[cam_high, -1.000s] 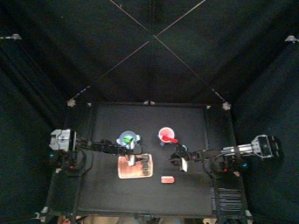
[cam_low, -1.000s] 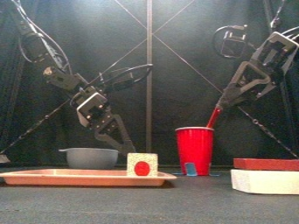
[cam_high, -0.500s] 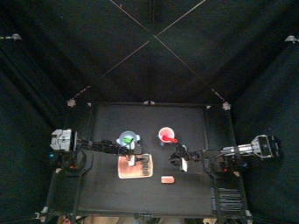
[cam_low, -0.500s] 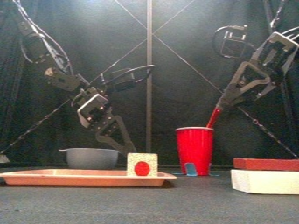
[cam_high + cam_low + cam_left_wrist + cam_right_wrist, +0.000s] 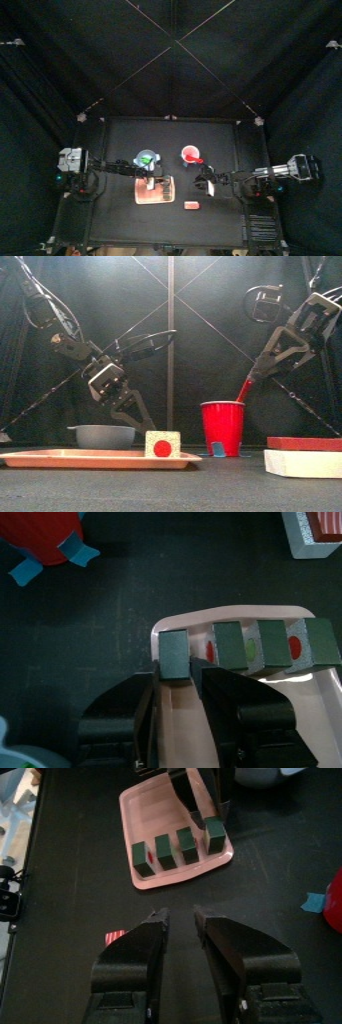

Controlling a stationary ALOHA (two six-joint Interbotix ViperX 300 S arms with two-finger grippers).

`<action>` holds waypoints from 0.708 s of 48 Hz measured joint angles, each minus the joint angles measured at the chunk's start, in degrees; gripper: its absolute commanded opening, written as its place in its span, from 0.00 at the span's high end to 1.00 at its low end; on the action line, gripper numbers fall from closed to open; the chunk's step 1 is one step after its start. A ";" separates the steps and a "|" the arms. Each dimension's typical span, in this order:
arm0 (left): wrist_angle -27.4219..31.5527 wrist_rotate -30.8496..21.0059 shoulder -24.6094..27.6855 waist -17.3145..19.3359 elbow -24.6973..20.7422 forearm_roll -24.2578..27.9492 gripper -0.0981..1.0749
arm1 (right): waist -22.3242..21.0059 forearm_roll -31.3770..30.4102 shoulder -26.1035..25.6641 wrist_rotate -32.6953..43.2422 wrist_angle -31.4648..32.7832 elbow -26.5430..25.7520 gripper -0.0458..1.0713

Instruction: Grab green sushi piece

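A pink tray [image 5: 287, 692] holds a row of several green-wrapped sushi pieces. My left gripper [image 5: 178, 677] is open, its jaws low over the tray. The end piece, the green sushi piece [image 5: 175, 652], stands at its fingertips with a jaw close on each side. In the right wrist view that piece [image 5: 215, 833] sits under the left arm's jaws. From the front, the row shows as one white end with a red dot [image 5: 163, 445]. My right gripper [image 5: 179, 918] hangs open over bare table short of the tray, nothing between its jaws.
A red cup [image 5: 222, 428] stands behind the tray, with blue tape [image 5: 27, 572] on the table by it. A grey bowl [image 5: 103, 436] sits at the back left, something green [image 5: 144, 158] showing there from above. A red-and-white piece [image 5: 191, 205] lies near the front edge.
The left gripper has sunk slightly toward the tray. The right arm has stayed put.
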 measured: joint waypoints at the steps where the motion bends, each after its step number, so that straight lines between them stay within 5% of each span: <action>1: -0.09 0.00 0.00 0.00 0.00 0.09 0.38 | 0.00 0.00 0.00 0.00 0.00 0.00 0.34; 13: 0.00 0.00 0.00 -0.18 0.00 0.09 0.50 | 0.00 0.00 0.26 0.00 0.00 0.00 0.34; 34: 0.00 0.00 -1.85 -0.18 0.00 0.09 0.50 | 0.00 0.00 0.35 0.00 0.00 0.00 0.34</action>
